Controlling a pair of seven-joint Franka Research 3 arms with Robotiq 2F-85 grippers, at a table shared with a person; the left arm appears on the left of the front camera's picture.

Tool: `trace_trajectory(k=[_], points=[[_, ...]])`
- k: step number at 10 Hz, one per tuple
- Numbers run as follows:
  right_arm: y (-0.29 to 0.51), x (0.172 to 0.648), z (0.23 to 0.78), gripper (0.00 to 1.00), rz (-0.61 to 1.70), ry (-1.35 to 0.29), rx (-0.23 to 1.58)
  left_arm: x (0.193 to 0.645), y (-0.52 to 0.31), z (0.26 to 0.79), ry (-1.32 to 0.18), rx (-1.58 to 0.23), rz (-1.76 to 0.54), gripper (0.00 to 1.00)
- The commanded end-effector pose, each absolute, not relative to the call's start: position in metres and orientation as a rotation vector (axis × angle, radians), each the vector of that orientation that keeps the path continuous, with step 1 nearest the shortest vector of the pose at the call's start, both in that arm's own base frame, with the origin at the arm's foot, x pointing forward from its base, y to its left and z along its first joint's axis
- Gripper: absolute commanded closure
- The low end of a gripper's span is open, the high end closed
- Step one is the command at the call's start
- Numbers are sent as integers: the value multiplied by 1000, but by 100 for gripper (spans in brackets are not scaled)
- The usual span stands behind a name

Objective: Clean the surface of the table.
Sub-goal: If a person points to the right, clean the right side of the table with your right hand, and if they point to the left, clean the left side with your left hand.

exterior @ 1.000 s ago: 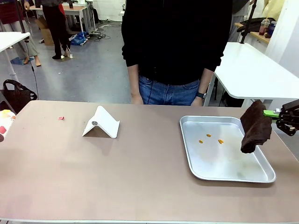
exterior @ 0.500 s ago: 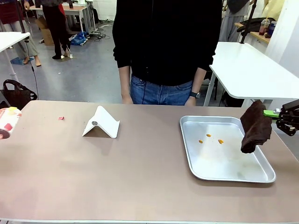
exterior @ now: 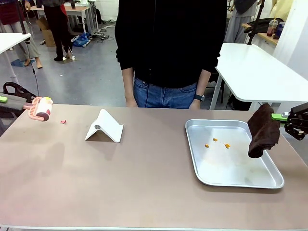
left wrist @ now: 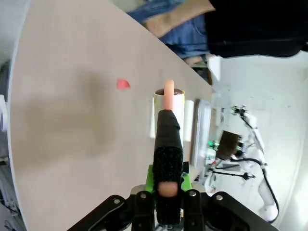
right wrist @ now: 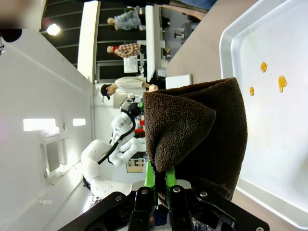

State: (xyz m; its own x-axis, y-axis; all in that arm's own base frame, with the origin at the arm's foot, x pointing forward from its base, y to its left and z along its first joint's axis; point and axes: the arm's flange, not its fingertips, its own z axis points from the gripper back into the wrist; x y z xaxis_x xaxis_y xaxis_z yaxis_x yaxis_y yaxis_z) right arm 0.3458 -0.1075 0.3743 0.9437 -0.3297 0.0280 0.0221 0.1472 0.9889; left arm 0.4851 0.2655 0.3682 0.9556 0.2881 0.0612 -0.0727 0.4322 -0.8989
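The taupe-brown table (exterior: 120,178) carries a small pink scrap (exterior: 62,121) near its far left. At the table's left edge my left gripper (exterior: 4,100) is shut on the dark handle of a lint roller (exterior: 41,108), whose pale roll hangs just above the top. In the left wrist view the lint roller (left wrist: 169,103) points past the pink scrap (left wrist: 123,84), held by the left gripper (left wrist: 167,185). My right gripper (exterior: 285,117) is shut on a dark brown cloth (exterior: 263,131) hanging over the tray's right rim. The right wrist view shows the cloth (right wrist: 197,139) pinched in the right gripper (right wrist: 161,185).
A silver tray (exterior: 195,159) with three orange bits (exterior: 215,142) lies at the right. A white folded stand (exterior: 104,127) sits left of centre. A person in black stands at the far edge. A white table (exterior: 260,72) is beyond the right corner.
My left gripper has carried the lint roller in from the left edge, rightward and farther back over the table. The person shifted a little left. The right arm and cloth stayed still.
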Motion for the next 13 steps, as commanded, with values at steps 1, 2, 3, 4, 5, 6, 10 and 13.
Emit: trace_trajectory(k=[1, 2, 3, 4, 5, 6, 10, 13], points=[[-106, 345, 381, 100, -267, -252, 1408, 503, 271, 355, -193, -1044, 225, 78], [-106, 345, 381, 100, -267, -252, 1408, 514, 271, 346, -180, -1028, 242, 78], [-106, 345, 381, 100, -267, -252, 1408, 521, 271, 337, -165, -1013, 261, 78], [-106, 345, 381, 100, -267, -252, 1408, 526, 271, 327, -180, -985, 280, 78], [-106, 345, 381, 100, -267, -252, 1408, 530, 272, 320, -190, -965, 302, 78], [-106, 345, 381, 100, -267, -252, 1408, 533, 274, 315, -176, -960, 318, 78], [-106, 345, 381, 100, -267, -252, 1408, 540, 269, 302, -131, -926, 327, 78], [-106, 345, 381, 100, -267, -252, 1408, 542, 246, 294, -117, -890, 288, 78]])
